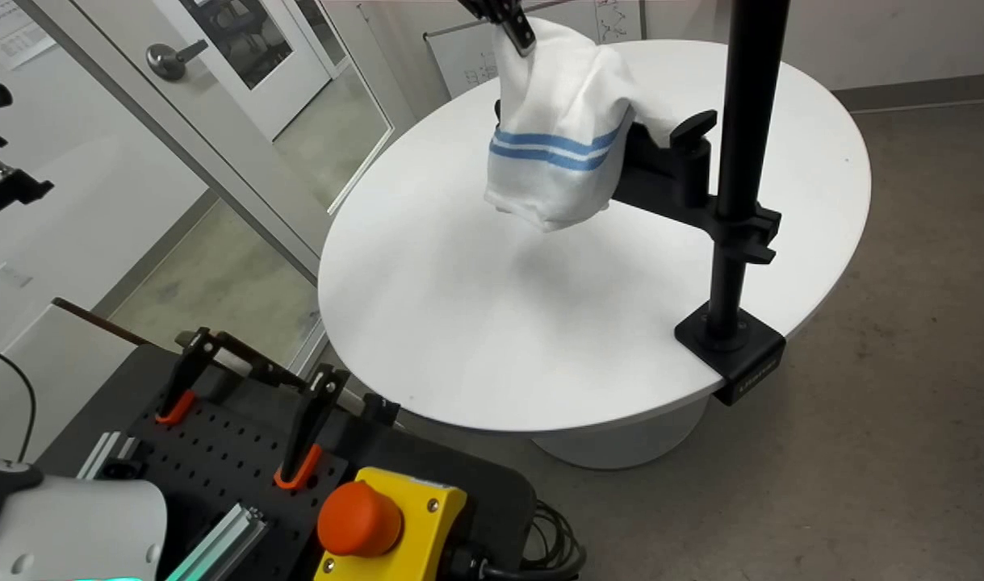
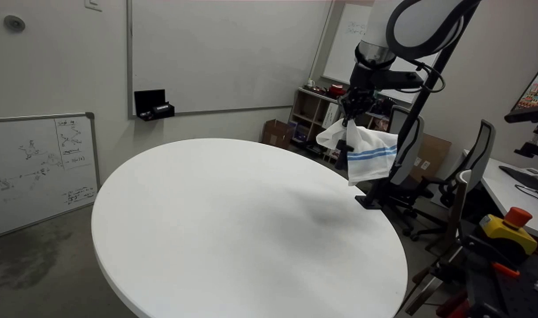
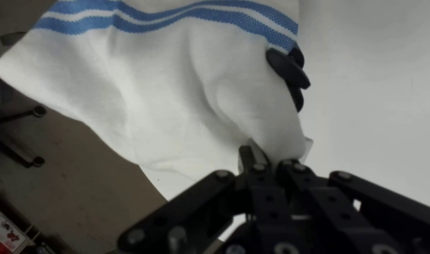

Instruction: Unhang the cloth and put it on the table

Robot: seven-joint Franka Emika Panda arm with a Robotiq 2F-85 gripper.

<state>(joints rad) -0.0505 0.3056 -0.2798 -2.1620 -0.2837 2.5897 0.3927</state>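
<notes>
One hand [image 2: 346, 120], one cloth [image 1: 556, 113], one round table [image 1: 459, 323], two clamps [image 1: 302, 432].

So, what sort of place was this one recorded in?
Probably a robotics lab in an office-like room: in an exterior view there is a whiteboard with handwriting and office chairs, plus what looks like a red emergency-stop button on a yellow box.

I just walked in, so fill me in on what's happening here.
A robot arm is handling a blue-striped white cloth. Its fingers are closed on the cloth near its top. Below that grip, the cloth appears draped over the side bar of a black stand, which is fixed at the edge of the round white table. The cloth hangs above the tabletop, so it has not been put down yet.
</notes>
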